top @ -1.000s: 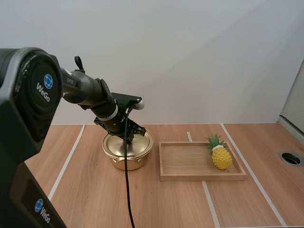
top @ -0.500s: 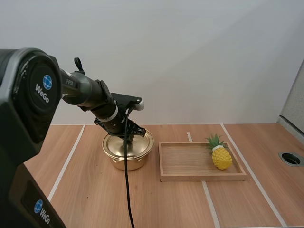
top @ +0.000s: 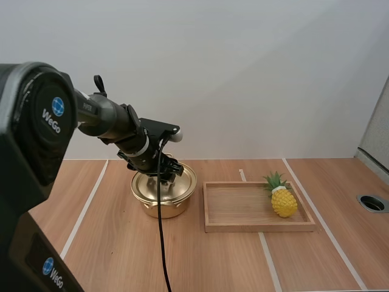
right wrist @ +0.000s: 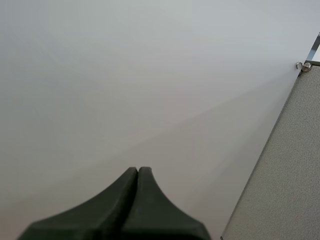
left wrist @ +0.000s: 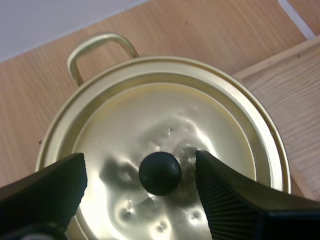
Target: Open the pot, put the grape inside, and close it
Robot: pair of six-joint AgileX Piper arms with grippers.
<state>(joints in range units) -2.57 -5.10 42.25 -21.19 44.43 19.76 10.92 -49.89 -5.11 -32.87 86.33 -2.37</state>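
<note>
High view: the left gripper hangs over the gold pot, which sits on the table with its lid on. At the pot's 3 o'clock, just beside it, lies a wooden tray. A pineapple stands at the tray's 3 o'clock end. From the left wrist, the fingers stand wide apart, one on each side of the black knob, neither touching it. The right gripper is closed into a single wedge, holding nothing.
</note>
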